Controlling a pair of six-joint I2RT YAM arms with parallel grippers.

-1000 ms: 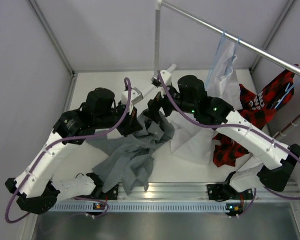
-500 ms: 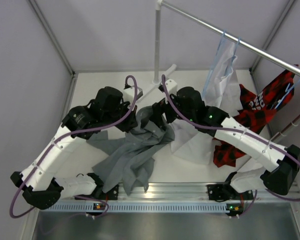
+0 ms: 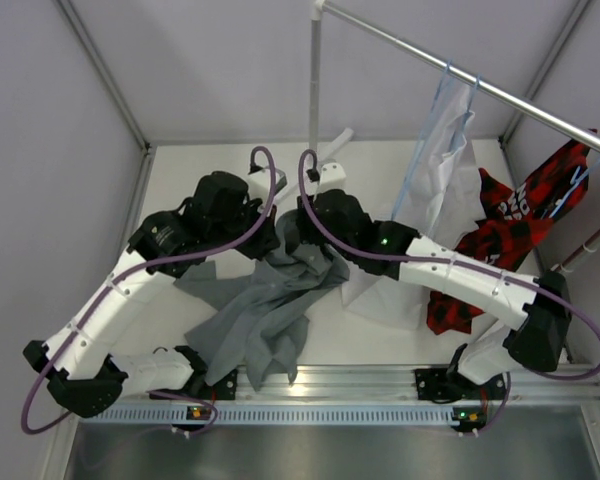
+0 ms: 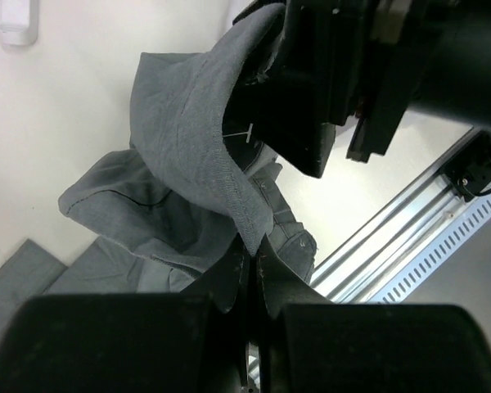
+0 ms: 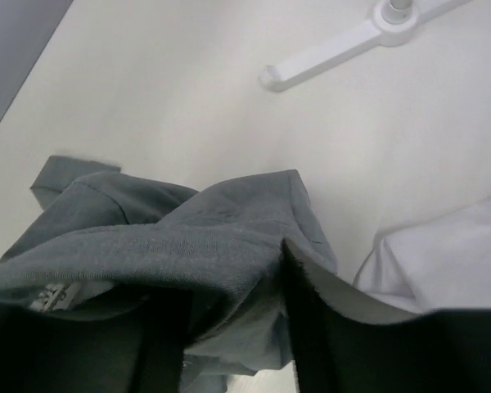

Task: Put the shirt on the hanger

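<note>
The shirt [image 3: 265, 315] lay crumpled on the table [image 3: 195, 190] just in front of the rack post [image 3: 314, 90], its lower part spread toward the arm bases and its collar end drawn up off the surface into a taut ridge. The left gripper [image 4: 252, 255], on the left side of the post's foot, had its fingers pressed together on an edge of the grey cloth, which showed as a thin fold pinched between the tips. The right gripper [image 5: 233, 282], close in front of the post and almost touching the left one, did not yet hold the collar; its fingers [image 5: 299, 319] were still closing on a thick fold, cloth draped over them and a label showing inside. The hanger [image 3: 435, 105] hung to the right of the post from the slanting rail [image 3: 520, 100], against a white shirt [image 3: 445, 165]. Farther right of the post, a red-and-black garment [image 3: 505, 215] hung from the same rail, trailing down to the table.
</note>
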